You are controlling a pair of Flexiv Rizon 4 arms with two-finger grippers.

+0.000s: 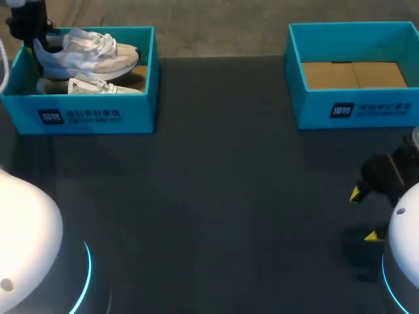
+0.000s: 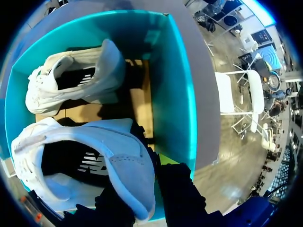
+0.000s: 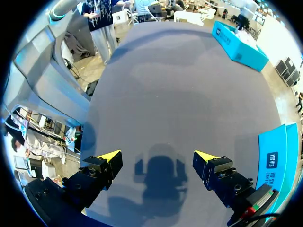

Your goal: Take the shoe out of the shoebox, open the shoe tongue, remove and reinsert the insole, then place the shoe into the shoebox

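The left teal shoebox [image 1: 98, 114] stands at the table's far left with two white shoes in it. My left gripper [image 1: 29, 26] is over the box's left end, shut on the heel of the upper white shoe [image 1: 85, 52]. That shoe sits high, its toe near the rim. In the left wrist view the held shoe [image 2: 94, 161] has its heel wall between the black fingers of my left gripper [image 2: 142, 194]. The second shoe [image 2: 71, 85] lies ahead of it on the box floor. My right gripper [image 1: 364, 216] hangs open over bare table at the near right.
A second teal shoebox [image 1: 353, 104] stands at the far right, with only its brown cardboard floor showing. In the right wrist view my right gripper [image 3: 157, 158] has dark tabletop [image 3: 180, 94] ahead of it, and that box's wall [image 3: 279, 161] is close beside it.
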